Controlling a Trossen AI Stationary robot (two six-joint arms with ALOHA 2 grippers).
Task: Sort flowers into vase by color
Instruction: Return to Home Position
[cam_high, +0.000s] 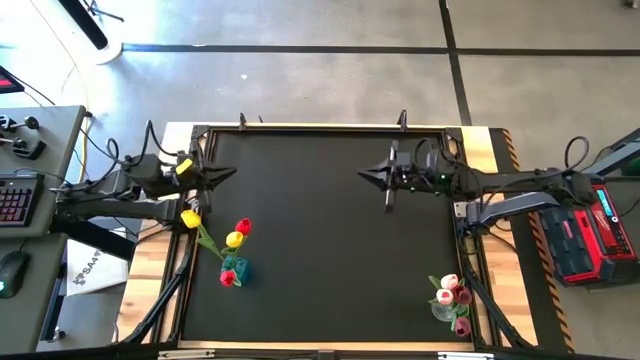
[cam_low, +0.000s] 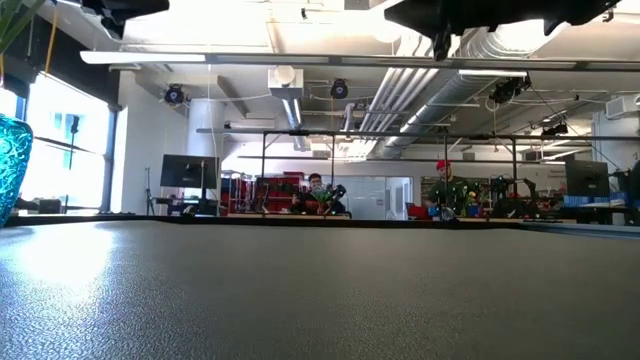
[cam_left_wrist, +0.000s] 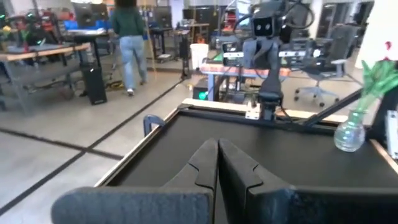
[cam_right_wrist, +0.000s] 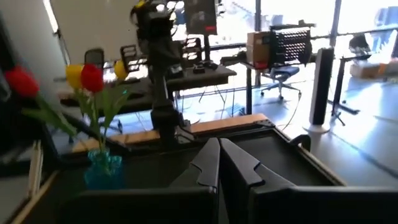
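A blue vase (cam_high: 236, 270) near the table's left near corner holds red tulips (cam_high: 243, 227) and yellow tulips (cam_high: 190, 217). In the right wrist view the same blue vase (cam_right_wrist: 102, 169) shows red heads (cam_right_wrist: 92, 77) and a yellow head (cam_right_wrist: 74, 74). A clear glass vase (cam_high: 444, 311) at the right near corner holds pink tulips (cam_high: 461, 295); the left wrist view shows this clear vase (cam_left_wrist: 349, 134) with its green stems. My left gripper (cam_high: 230, 175) hovers shut and empty at the left far side. My right gripper (cam_high: 366, 175) hovers shut and empty right of centre.
The black mat (cam_high: 320, 240) lies bare between the two vases, framed by a wooden table edge (cam_high: 150, 280). In the low view the blue vase (cam_low: 10, 160) stands at the left edge. A person (cam_left_wrist: 129, 37) walks in the room beyond the table.
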